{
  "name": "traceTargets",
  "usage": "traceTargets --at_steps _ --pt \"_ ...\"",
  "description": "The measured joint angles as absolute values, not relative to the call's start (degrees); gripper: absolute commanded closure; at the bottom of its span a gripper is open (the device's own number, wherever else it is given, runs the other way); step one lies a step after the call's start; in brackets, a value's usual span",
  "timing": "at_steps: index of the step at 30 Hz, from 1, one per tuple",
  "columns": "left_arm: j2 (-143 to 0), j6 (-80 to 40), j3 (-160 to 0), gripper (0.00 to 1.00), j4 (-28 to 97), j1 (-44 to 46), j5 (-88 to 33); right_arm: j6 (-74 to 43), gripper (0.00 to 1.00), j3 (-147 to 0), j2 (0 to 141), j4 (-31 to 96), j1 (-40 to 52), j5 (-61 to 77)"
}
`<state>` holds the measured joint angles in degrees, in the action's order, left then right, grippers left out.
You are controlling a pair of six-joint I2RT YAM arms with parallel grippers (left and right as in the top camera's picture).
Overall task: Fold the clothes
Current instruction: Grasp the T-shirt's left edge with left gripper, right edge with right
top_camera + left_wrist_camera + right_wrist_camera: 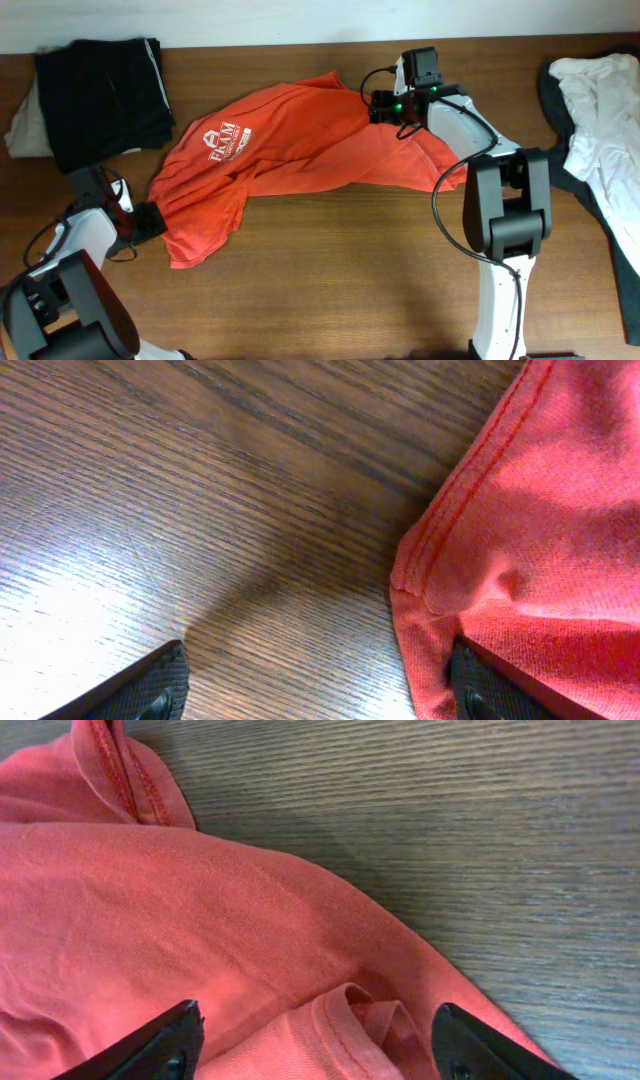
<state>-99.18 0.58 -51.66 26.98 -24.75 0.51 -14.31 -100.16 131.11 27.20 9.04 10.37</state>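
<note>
The orange-red T-shirt [290,140] stretches from lower left to upper right; the left tool [155,222] and right tool [378,106], both released, sit at its ends.

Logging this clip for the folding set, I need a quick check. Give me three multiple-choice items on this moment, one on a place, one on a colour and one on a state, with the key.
1. Where is the left tool?
A) at the far right of the overhead picture
B) at the lower left edge of the orange-red T-shirt
C) out of view in every picture

2. The lettering on the T-shirt is:
A) white
B) black
C) yellow

3. The right tool is:
A) shut on a sleeve
B) shut on nothing
C) open, over the fabric

Key:
1 B, since the overhead view puts it at that edge and the left wrist view shows the stitched hem close by.
2 A, since the print reads white on the orange-red cloth.
3 C, since the right wrist view shows its jaws wide apart with the shirt below.
</note>
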Motion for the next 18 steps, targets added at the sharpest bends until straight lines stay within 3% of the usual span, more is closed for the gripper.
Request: traceTargets --at_steps 7,10,13,18 --pt "-99.2 0.6 -51.7 0.17 27.0 -24.8 0.5 -14.3 0.37 -100.2 131.2 28.4 11.4 5.2" --pt "-99.2 0.6 -51.7 0.16 27.0 -24.8 0.5 -14.3 0.53 -100.2 132.1 28.5 11.4 3.9" --pt "-99.2 0.6 -51.7 0.16 27.0 -24.8 0.5 -14.2 0.61 -100.2 132.8 28.5 11.4 3.2" --pt "-99.2 0.6 -51.7 0.17 27.0 -24.8 0.5 -14.1 0.64 -100.2 132.8 28.4 11.4 2.8"
